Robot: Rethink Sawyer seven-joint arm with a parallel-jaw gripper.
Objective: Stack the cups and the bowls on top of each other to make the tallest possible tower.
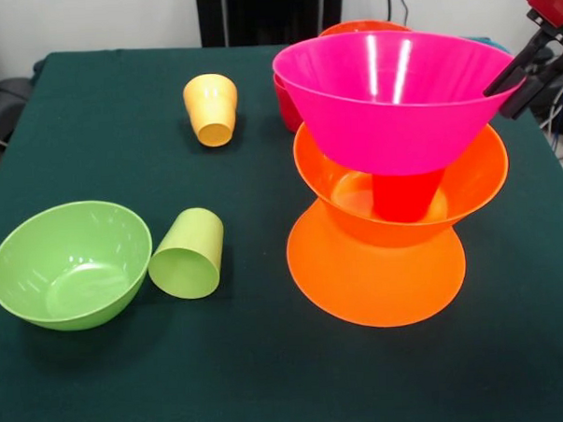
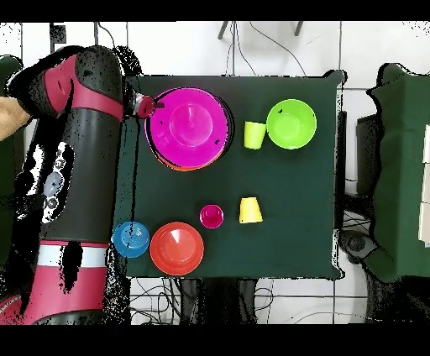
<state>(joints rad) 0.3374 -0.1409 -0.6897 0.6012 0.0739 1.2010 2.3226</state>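
The tower stands at the right in the front view: an upturned orange bowl (image 1: 378, 281), an upright orange bowl (image 1: 472, 179) on it, a red-orange cup (image 1: 407, 194) inside that, and the pink bowl (image 1: 398, 98) on top. From overhead only the pink bowl (image 2: 188, 126) shows. My gripper (image 1: 508, 96) is closed on the pink bowl's right rim, one finger inside and one outside; overhead, my gripper (image 2: 149, 105) is at that bowl's left rim. The lime cup (image 1: 188, 254) lies on its side beside the lime bowl (image 1: 71, 264). The yellow-orange cup (image 1: 212, 108) is tipped over at the back.
The magenta-red cup (image 1: 286, 103) and the red-orange bowl (image 1: 362, 26) are partly hidden behind the tower. Overhead, the red-orange bowl (image 2: 176, 248), blue bowl (image 2: 131, 239) and magenta-red cup (image 2: 212, 216) sit near my base. My arm (image 2: 84, 151) runs up the left. A person's hand (image 2: 8, 113) shows at the left edge.
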